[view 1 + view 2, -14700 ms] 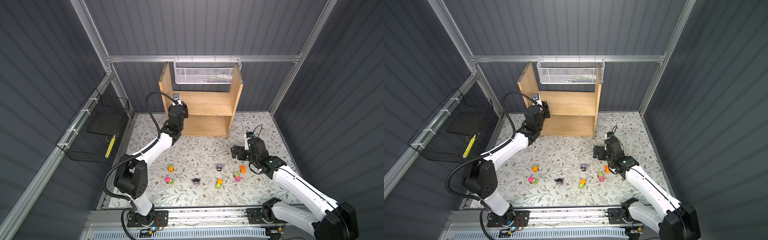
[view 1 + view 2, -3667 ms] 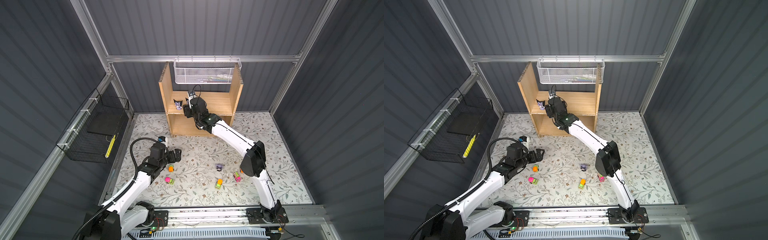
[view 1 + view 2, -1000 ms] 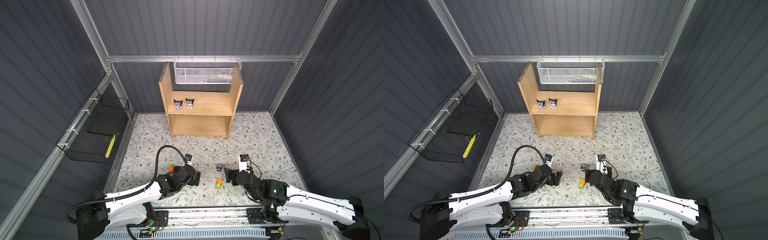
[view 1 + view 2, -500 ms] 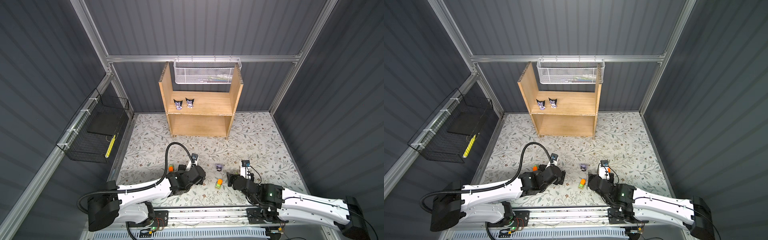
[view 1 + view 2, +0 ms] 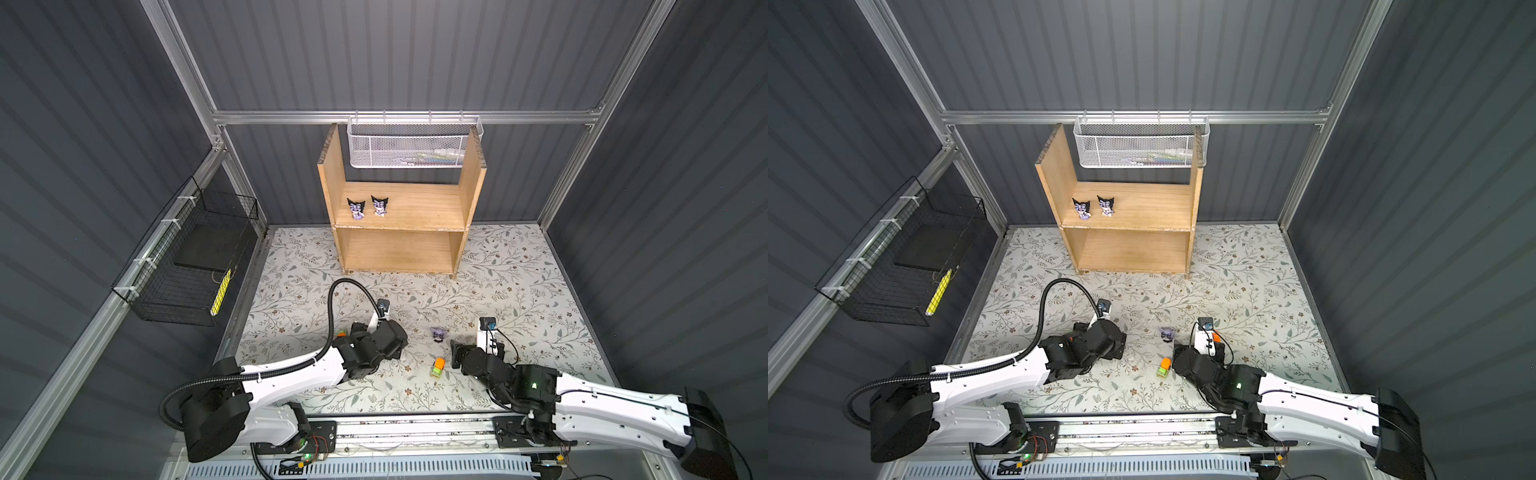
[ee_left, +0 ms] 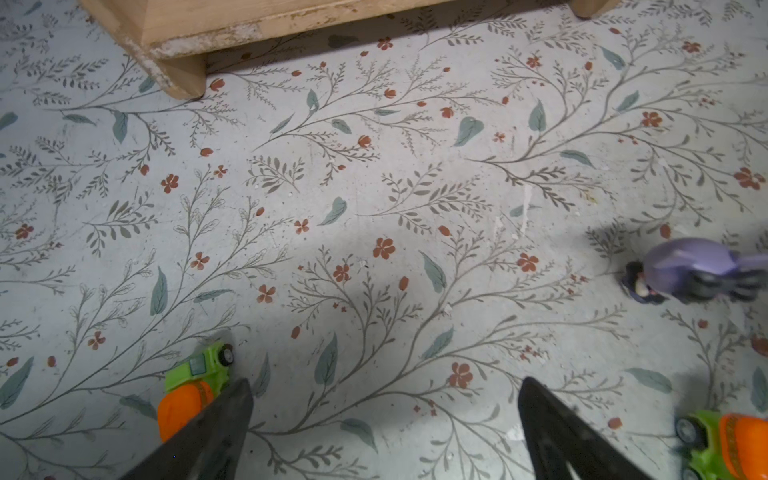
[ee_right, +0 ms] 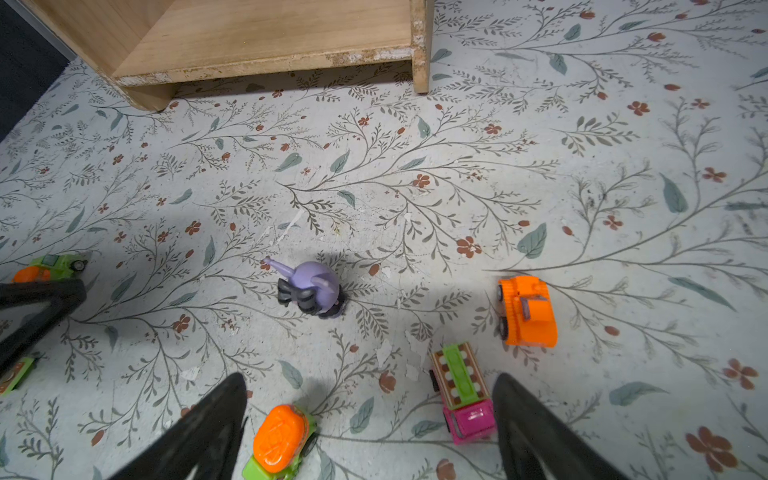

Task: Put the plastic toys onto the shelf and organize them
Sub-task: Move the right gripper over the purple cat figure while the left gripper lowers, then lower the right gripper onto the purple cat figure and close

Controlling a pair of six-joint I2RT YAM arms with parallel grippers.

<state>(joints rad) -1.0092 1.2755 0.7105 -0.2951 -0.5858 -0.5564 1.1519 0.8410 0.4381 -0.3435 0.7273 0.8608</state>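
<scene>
— Where are the toys?
— Two figurines (image 5: pixel 357 208) stand at the left end of the upper tier of the shelf (image 5: pixel 415 208). The third figurine (image 7: pixel 309 289) and the cars (image 7: pixel 525 309) lie on the surface (image 7: pixel 415 166).
— The tools?
— Both spread wide, holding nothing. The right tool (image 7: pixel 370 380) hovers low, facing the third figurine. The left tool (image 6: pixel 384 386) hangs beside a green-orange car (image 6: pixel 195 374).
— A pickup, then?
— I'd say so. The right tool needs to advance, straddle the third figurine and close.

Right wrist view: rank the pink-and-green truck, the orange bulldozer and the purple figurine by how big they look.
1. pink-and-green truck, though nearest the camera.
2. orange bulldozer and purple figurine: about alike, not ranked.
</scene>
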